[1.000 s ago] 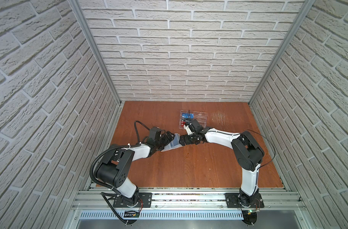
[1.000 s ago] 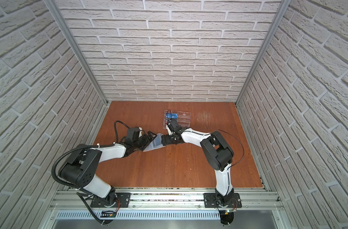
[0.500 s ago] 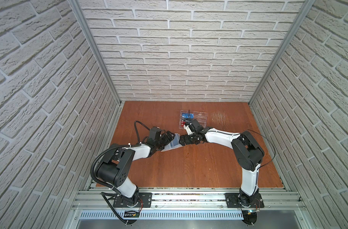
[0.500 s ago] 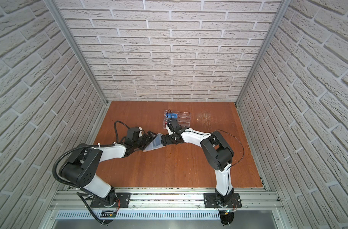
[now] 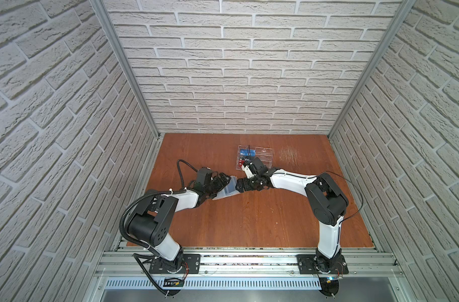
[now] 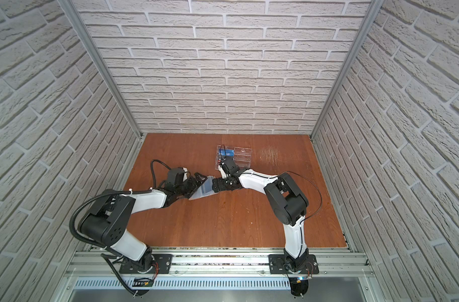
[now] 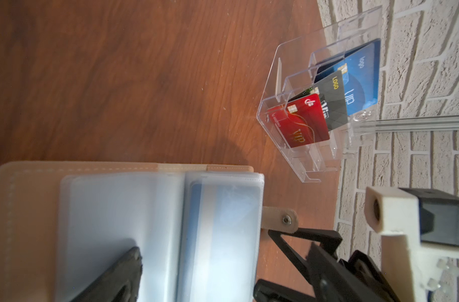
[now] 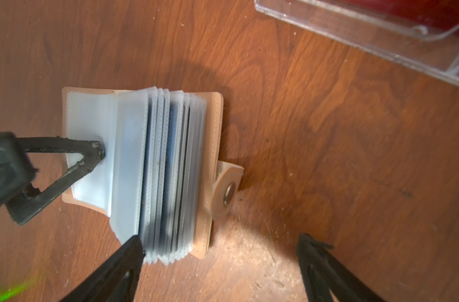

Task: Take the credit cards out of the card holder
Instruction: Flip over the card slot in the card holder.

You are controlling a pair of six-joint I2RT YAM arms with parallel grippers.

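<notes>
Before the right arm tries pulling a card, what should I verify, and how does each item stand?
1. Card holder lies open, snap tab undone: ok.
2. Left gripper pins a sleeve page flat: ok.
3. Right gripper open beside the fanned sleeves: ok.
4. A blue credit card shows inside the holder: ok.
5. Card edge sticking out to grab: cannot tell.

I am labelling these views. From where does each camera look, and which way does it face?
Top views: high above the front rail, facing down and toward the back wall; left arm, right arm, card holder, acrylic rack.
Left wrist: low over the table, facing card holder and rack; one left fingertip shows.
Right wrist: above the card holder, facing down; right jaws show, open.
Shared: both wrist views show card holder and rack.
</notes>
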